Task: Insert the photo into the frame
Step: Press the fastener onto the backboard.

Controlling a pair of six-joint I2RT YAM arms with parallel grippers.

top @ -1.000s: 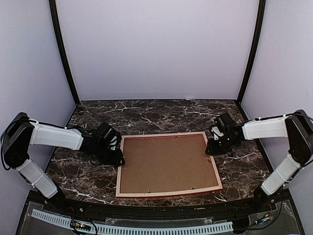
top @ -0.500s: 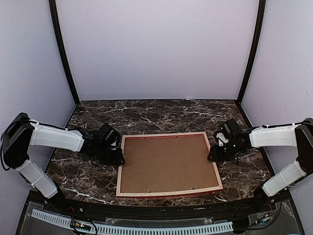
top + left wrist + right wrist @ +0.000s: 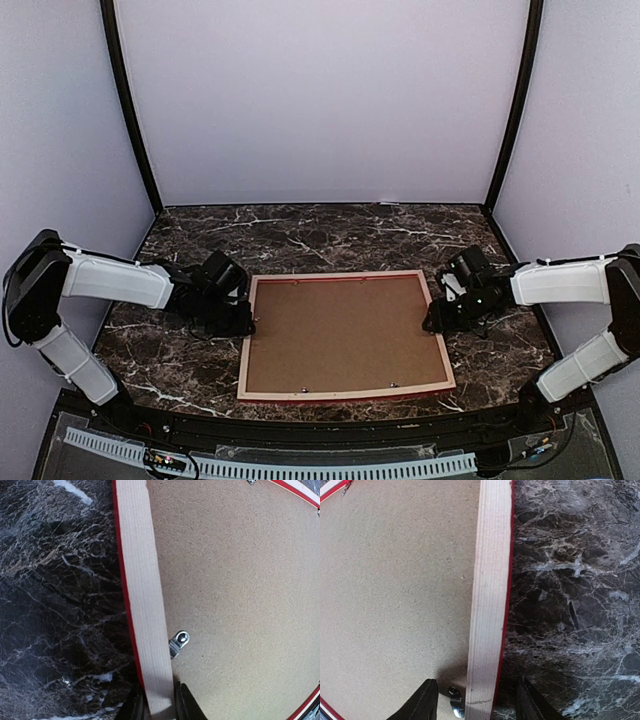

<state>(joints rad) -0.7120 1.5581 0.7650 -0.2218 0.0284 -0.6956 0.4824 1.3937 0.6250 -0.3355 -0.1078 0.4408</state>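
In the overhead view a large, thin rectangular frame point(image 3: 345, 393) with pale wood back rails and a red edge lies face down on the dark veined marble table point(image 3: 300, 235). A plain brown backing board point(image 3: 343, 335) fills its opening, and the photo cannot be seen. The left gripper point(image 3: 246, 323) is at the frame's left rail and the right gripper point(image 3: 432, 322) at its right rail. In the left wrist view the left gripper's fingers point(image 3: 187, 707) sit narrow, pressed against both sides of the pale rail, beside a small silver metal clip point(image 3: 178, 642) on the board. In the right wrist view the right gripper's fingers point(image 3: 427, 702) stand wide, straddling the rail with a gap on each side.
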